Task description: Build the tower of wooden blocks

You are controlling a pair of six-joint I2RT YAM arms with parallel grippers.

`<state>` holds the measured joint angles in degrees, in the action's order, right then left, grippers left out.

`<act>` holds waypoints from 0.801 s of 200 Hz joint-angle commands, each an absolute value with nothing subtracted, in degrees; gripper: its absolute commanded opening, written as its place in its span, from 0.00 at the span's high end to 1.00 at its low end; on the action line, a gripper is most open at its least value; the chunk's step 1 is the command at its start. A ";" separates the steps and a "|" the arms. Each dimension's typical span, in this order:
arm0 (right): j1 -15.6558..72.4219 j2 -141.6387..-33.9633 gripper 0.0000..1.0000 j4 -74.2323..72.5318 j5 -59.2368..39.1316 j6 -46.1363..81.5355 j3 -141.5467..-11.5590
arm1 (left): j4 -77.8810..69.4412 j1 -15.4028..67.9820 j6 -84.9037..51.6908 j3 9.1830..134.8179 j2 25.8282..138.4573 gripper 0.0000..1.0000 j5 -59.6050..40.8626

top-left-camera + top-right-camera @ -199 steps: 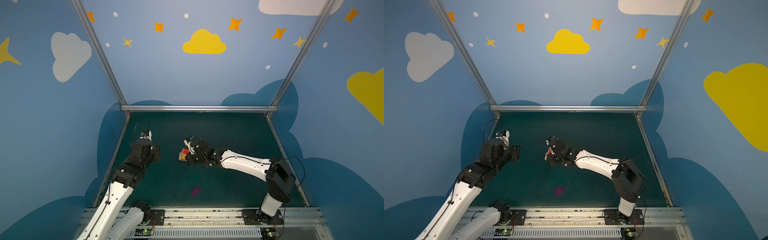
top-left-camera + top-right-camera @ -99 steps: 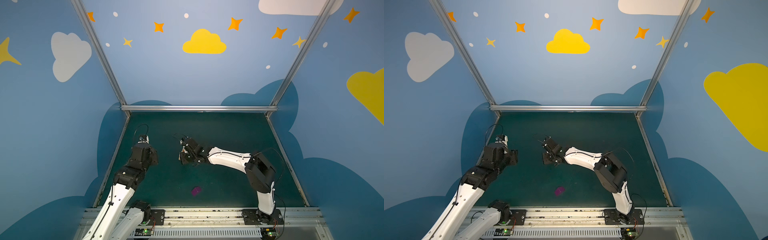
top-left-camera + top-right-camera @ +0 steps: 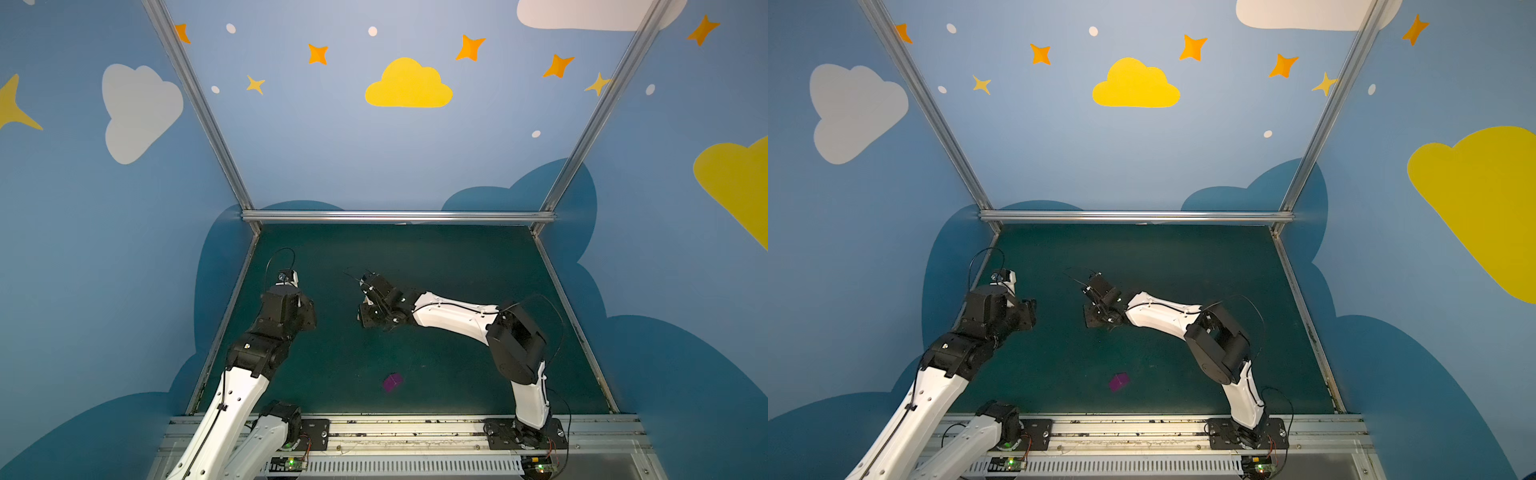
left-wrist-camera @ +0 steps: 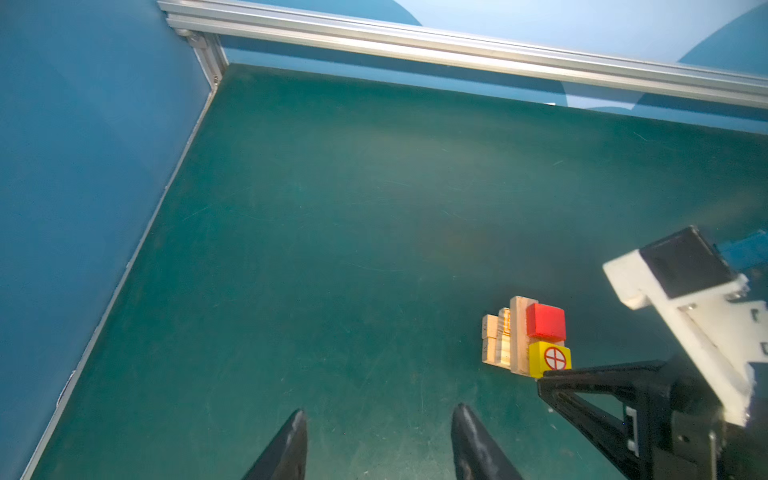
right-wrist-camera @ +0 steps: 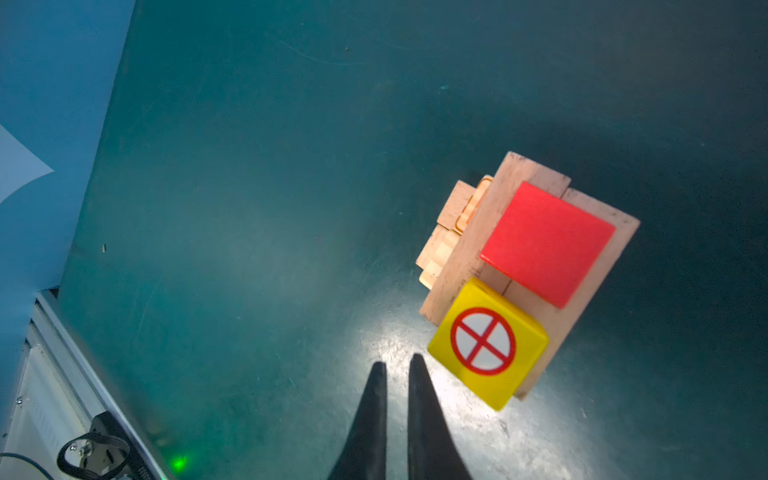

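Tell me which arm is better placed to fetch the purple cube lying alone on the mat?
Probably the left. The left jaws stand open and empty, clear of the tower. The right jaws are shut beside the tower's yellow cube and must back off before reaching the purple cube.

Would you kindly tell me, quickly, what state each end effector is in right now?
Left end effector: open, holding nothing.
Right end effector: closed, holding nothing.
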<state>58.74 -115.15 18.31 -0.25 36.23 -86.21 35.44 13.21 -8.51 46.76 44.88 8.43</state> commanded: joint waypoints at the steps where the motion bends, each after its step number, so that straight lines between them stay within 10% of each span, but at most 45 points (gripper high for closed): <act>1: 58.89 -115.41 0.90 20.17 0.07 36.56 -86.49 | 34.10 13.01 -6.23 45.34 44.49 0.44 3.64; 160: 57.92 -115.95 0.86 20.83 0.44 36.12 -87.05 | 32.17 13.14 -0.85 43.01 45.11 0.32 -14.48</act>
<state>58.17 -115.18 19.90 -0.03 36.16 -86.21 32.77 13.23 -1.69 43.24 45.01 -13.72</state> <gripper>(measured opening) 0.141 0.683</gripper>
